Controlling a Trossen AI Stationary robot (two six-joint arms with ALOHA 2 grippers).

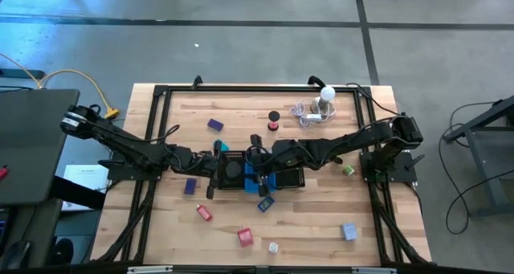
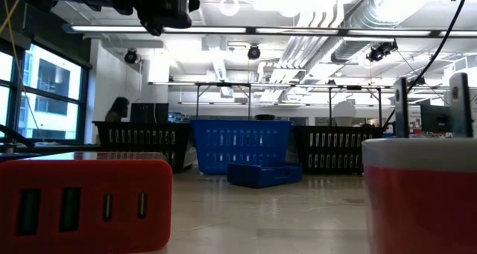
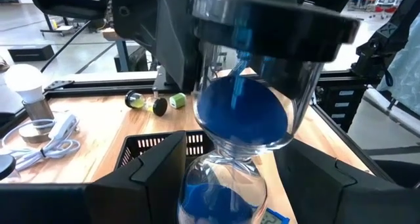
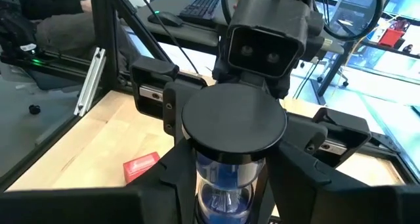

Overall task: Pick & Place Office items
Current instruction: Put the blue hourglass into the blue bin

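An hourglass (image 1: 232, 169) with blue sand and black end caps stands upright at the table's middle, between both grippers. My left gripper (image 3: 226, 181) comes from the left, its fingers on either side of the lower bulb. My right gripper (image 4: 230, 184) comes from the right, its fingers just under the top cap (image 4: 233, 122). Other office items lie loose on the table: purple blocks (image 1: 215, 124) (image 1: 189, 186), red blocks (image 1: 204, 213) (image 1: 245, 237), a blue block (image 1: 265, 202), a grey block (image 1: 348, 231), and a red spool (image 1: 274, 126). My left gripper has the hourglass between its two open fingers at the lower bulb (image 3: 220, 188), just below the waist, coming level from the table's left. The hourglass is upright; its foot is hidden. My right gripper has its fingers (image 4: 177, 178) against the upper bulb (image 4: 226, 181), below the top cap, slanting down from the right.
A black mesh tray (image 1: 291, 177) and a blue tray (image 1: 254, 182) sit under the right arm. A white bulb (image 1: 326, 95) with a coiled cable (image 1: 307, 113) stands near the far edge. A green spool (image 1: 348, 169) lies right. Bare wood shows near the front edge.
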